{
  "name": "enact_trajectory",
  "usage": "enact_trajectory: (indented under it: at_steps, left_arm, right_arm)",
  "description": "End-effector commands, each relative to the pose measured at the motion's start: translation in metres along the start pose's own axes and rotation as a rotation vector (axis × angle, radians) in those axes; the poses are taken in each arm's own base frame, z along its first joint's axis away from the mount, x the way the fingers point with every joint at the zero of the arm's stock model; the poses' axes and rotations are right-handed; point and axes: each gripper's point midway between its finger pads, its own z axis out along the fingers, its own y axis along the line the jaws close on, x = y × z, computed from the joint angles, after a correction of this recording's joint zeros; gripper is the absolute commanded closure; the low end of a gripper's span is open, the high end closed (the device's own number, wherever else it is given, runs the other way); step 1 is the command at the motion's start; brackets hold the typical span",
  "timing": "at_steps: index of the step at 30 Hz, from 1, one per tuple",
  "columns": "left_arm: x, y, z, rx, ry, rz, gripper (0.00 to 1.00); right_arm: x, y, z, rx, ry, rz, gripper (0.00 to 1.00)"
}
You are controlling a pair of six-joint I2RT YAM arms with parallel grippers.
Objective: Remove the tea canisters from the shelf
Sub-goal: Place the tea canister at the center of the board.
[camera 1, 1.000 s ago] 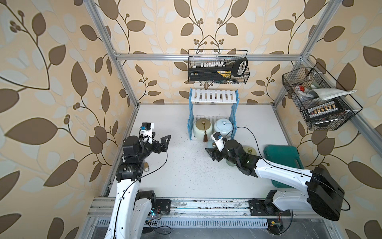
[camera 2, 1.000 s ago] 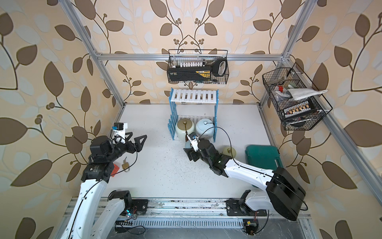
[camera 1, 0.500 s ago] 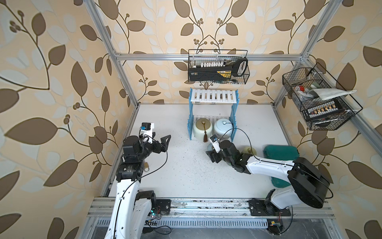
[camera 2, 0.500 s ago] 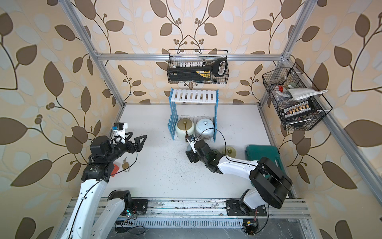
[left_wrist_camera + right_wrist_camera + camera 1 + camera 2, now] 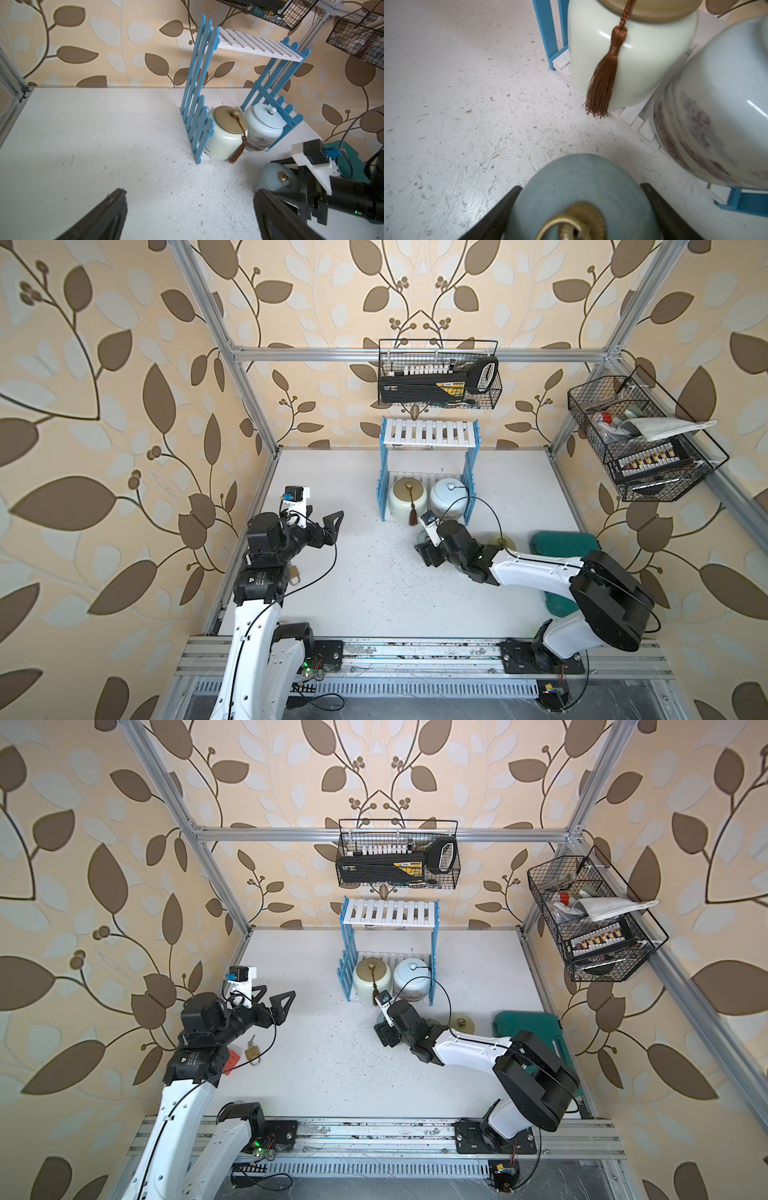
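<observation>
The shelf (image 5: 430, 435) (image 5: 390, 913) (image 5: 257, 45) stands at the back of the table, its top board bare. On its lower board sit two squat tea canisters: a cream one with a brown tassel (image 5: 409, 495) (image 5: 222, 141) (image 5: 633, 58) and a white-blue one (image 5: 449, 495) (image 5: 264, 131) (image 5: 720, 116). My right gripper (image 5: 428, 549) (image 5: 384, 1029) (image 5: 580, 187) is shut on a light blue canister (image 5: 276, 180) (image 5: 583, 182) with a brass ring lid, just in front of the shelf. A yellow-green canister (image 5: 500, 541) (image 5: 463, 1022) stands on the table behind that arm. My left gripper (image 5: 324, 516) (image 5: 274, 994) (image 5: 190, 192) hangs open at the left, holding nothing.
A teal box (image 5: 565, 547) lies at the table's right side under my right arm. A brass padlock (image 5: 251, 1052) lies near the left arm's base. Two black wire baskets hang on the back wall (image 5: 438, 377) and the right wall (image 5: 640, 443).
My right gripper has shifted slightly toward the front with the light blue canister, and its elbow has swung inward. The left arm has not moved.
</observation>
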Motion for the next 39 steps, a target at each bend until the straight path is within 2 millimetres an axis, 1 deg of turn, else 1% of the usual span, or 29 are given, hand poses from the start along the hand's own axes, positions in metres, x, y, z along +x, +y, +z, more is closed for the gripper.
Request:
enact_trajectory:
  at_steps: [1, 5, 9, 12, 16, 19, 23, 26, 28, 31, 33, 37, 39]
  left_arm:
    - [-0.011, -0.005, -0.001, 0.028, -0.045, 0.03, 0.01]
    - [-0.009, -0.005, 0.0, 0.03, -0.026, 0.009, 0.01]
    - [-0.01, -0.006, 0.001, 0.039, -0.033, 0.013, 0.01]
    - [-0.007, -0.005, 0.001, 0.035, -0.018, 0.003, 0.01]
    - [-0.009, -0.007, 0.003, 0.047, -0.029, 0.011, 0.01]
    - [-0.007, -0.007, 0.003, 0.046, -0.016, 0.002, 0.01]
    - [-0.008, -0.007, 0.003, 0.048, -0.029, 0.013, 0.01]
    - [-0.008, -0.008, 0.002, 0.047, -0.021, 0.007, 0.01]
    - [-0.008, -0.008, 0.001, 0.05, -0.032, 0.02, 0.01]
    - [-0.01, -0.008, 0.001, 0.046, -0.033, 0.016, 0.01]
    - [-0.009, -0.008, 0.0, 0.044, -0.028, 0.013, 0.01]
    - [-0.01, -0.009, 0.0, 0.049, -0.044, 0.025, 0.01]
    - [-0.01, -0.009, 0.0, 0.047, -0.033, 0.016, 0.01]
  right_arm:
    - [-0.032, 0.0, -0.003, -0.006, -0.104, 0.036, 0.55]
    - [-0.028, -0.003, -0.001, 0.014, -0.078, 0.035, 0.46]
    - [-0.023, 0.002, 0.002, -0.01, -0.067, 0.027, 0.39]
    - [-0.022, -0.002, -0.001, 0.011, -0.056, 0.029, 0.35]
    - [-0.02, -0.001, 0.0, 0.0, -0.052, 0.01, 0.27]
    - [-0.019, -0.008, -0.004, 0.037, -0.043, 0.018, 0.2]
    - [-0.018, -0.006, -0.005, 0.024, -0.059, 0.026, 0.13]
    - [-0.016, -0.01, -0.007, 0.048, -0.043, 0.04, 0.11]
    - [-0.016, -0.008, -0.007, 0.03, -0.055, 0.047, 0.1]
    - [-0.013, -0.006, -0.007, 0.026, -0.034, 0.023, 0.05]
    - [-0.016, -0.01, -0.012, 0.044, -0.045, 0.036, 0.04]
    - [-0.022, -0.01, -0.019, 0.036, -0.071, 0.044, 0.04]
    - [-0.029, -0.015, -0.026, 0.056, -0.07, 0.054, 0.04]
